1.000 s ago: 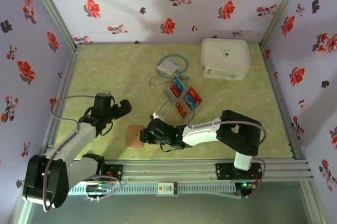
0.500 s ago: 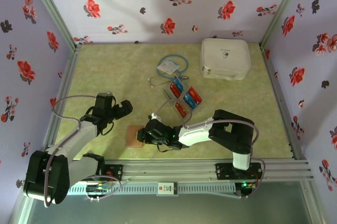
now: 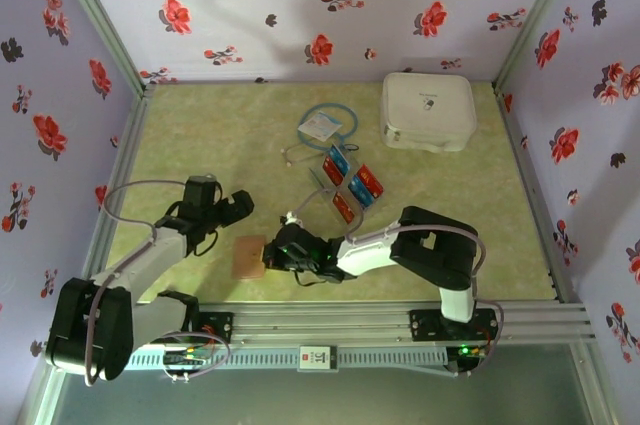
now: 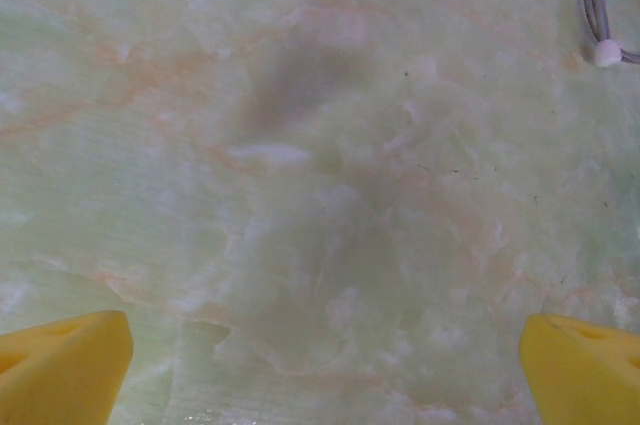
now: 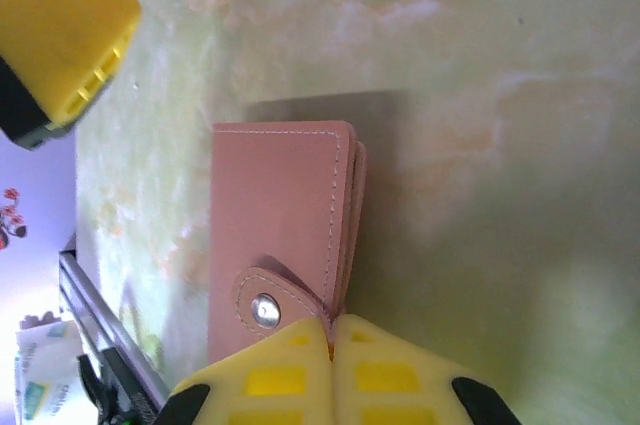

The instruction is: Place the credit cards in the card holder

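Note:
The card holder [image 3: 247, 256], a pinkish-tan wallet closed with a snap strap, lies near the table's front edge. My right gripper [image 3: 268, 254] is shut on it. In the right wrist view the yellow fingertips [image 5: 300, 350] meet on the card holder [image 5: 280, 205] at its edge beside the snap. The credit cards [image 3: 350, 185], red and blue, lie spread out behind the right arm, apart from both grippers. My left gripper [image 3: 232, 208] hovers behind the holder, open. Nothing but bare table lies between the jaws of the left gripper [image 4: 322, 370].
A large white square case [image 3: 428, 110] sits at the back right. A white tag and a blue stethoscope lie behind the cards. The white ear tips show at the upper right of the left wrist view. The metal rail [image 3: 340, 320] borders the front.
My right gripper has slid left and closed on the card holder's edge. The holder has shifted slightly to the left. The left arm has barely moved.

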### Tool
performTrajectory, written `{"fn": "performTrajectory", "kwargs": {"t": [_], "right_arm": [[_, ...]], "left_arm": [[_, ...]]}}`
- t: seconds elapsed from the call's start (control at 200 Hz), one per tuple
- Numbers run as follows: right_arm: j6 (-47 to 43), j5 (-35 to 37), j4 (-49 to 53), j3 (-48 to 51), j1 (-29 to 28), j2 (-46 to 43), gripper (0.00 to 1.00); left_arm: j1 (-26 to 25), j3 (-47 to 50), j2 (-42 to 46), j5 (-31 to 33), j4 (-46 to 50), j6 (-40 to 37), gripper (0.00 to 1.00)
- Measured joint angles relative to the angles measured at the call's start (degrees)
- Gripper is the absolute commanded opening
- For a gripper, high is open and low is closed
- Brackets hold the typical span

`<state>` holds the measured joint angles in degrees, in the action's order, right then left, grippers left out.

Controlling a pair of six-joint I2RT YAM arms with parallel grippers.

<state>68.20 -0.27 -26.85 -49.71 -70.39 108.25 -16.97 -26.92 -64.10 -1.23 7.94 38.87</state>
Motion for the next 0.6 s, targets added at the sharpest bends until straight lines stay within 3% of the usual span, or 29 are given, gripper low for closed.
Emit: {"fn": "performTrajectory", "kwargs": {"t": [0.2, 0.385, 0.6], "right_arm": [[-1.0, -2.8, -1.0, 1.7, 5.3, -2.1, 0.0], [-5.8, -5.8, 4.7, 2.2, 11.8, -11.6, 0.0], [-11.2, -10.4, 10.7, 1.6, 20.0, -20.8, 0.0]], "left_arm": [[0.0, -2.3, -0.5, -0.6, 1.1, -0.3, 1.0], [-0.1, -6.9, -0.5, -2.6, 0.9, -0.4, 1.0], [-0.1, -9.1, -0.9, -9.2, -3.8, 1.6, 1.0]]}}
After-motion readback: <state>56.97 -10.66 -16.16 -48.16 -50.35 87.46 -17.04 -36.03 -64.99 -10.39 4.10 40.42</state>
